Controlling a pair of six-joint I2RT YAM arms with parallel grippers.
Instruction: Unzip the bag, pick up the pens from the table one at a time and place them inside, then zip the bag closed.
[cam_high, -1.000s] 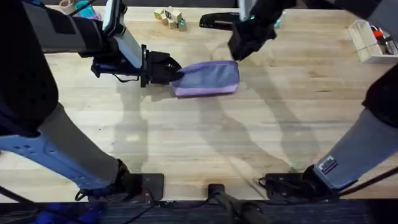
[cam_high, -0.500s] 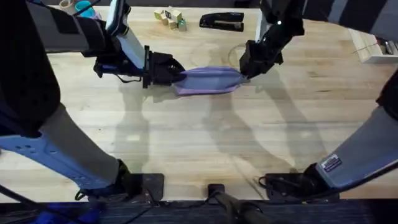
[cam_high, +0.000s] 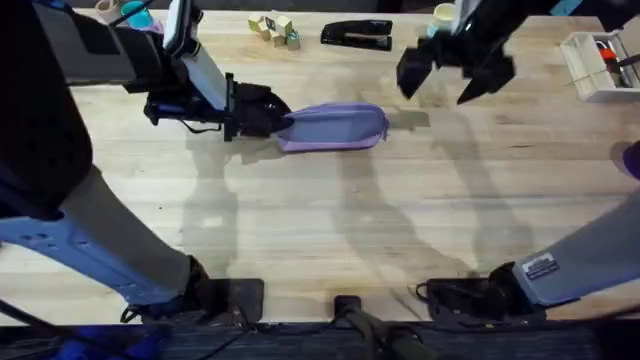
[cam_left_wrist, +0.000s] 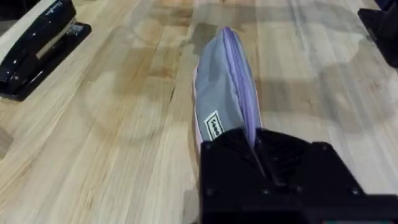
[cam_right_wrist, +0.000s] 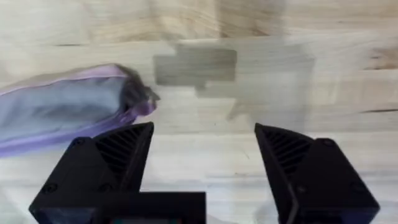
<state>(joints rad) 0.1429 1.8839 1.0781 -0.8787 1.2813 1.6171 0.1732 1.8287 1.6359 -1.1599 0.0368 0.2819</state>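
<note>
Bag (cam_high: 335, 127) end pinched between left fingers (cam_high: 277, 118).

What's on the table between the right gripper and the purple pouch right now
Nothing: in the overhead view only bare table with a shadow separates the open right gripper from the pouch. The right wrist view agrees.

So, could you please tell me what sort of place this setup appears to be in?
Probably a lab or workshop bench: a butcher-block table bearing a black stapler, small wooden blocks and a lavender pouch, worked by two robot arms.
</note>
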